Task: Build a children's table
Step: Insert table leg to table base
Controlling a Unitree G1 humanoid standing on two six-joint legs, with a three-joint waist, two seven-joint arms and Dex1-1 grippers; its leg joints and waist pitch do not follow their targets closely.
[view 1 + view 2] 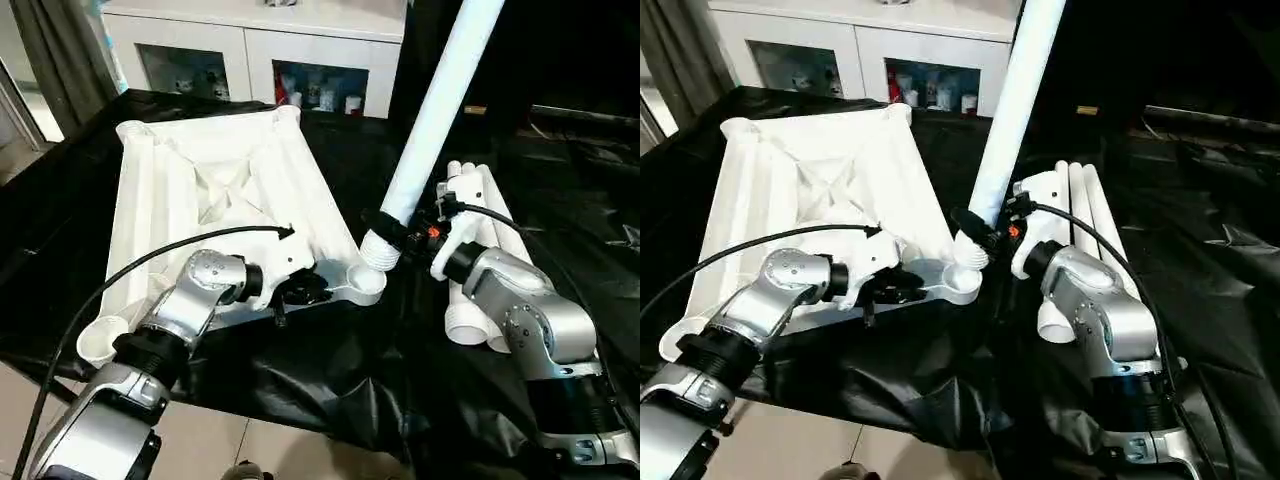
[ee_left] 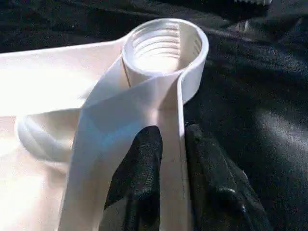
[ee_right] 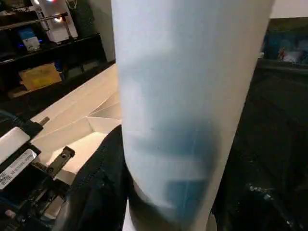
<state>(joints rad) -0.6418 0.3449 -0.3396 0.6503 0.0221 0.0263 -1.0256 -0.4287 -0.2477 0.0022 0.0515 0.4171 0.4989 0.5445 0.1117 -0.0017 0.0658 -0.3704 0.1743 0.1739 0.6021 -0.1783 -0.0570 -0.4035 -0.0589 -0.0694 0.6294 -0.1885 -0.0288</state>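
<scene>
The white tabletop (image 1: 135,200) lies upside down on the black cloth, ribs up. My left gripper (image 1: 300,290) is at its near rim, close to the near right corner socket (image 1: 365,283). In the left wrist view its black fingers (image 2: 139,183) stand on either side of the rim wall, slightly apart from it, below the threaded socket (image 2: 166,43). My right gripper (image 1: 400,228) is shut on a long white leg (image 1: 440,100). The leg leans up and to the right, and its threaded lower end hangs just above that socket. The same leg (image 3: 187,96) shows close up in the right wrist view.
More white legs (image 1: 480,200) lie side by side on the cloth under my right forearm. A white glass-door cabinet (image 1: 250,50) stands behind the table. The cloth hangs over the near table edge, with tiled floor (image 1: 250,440) below. A black cable (image 1: 150,255) arcs over my left arm.
</scene>
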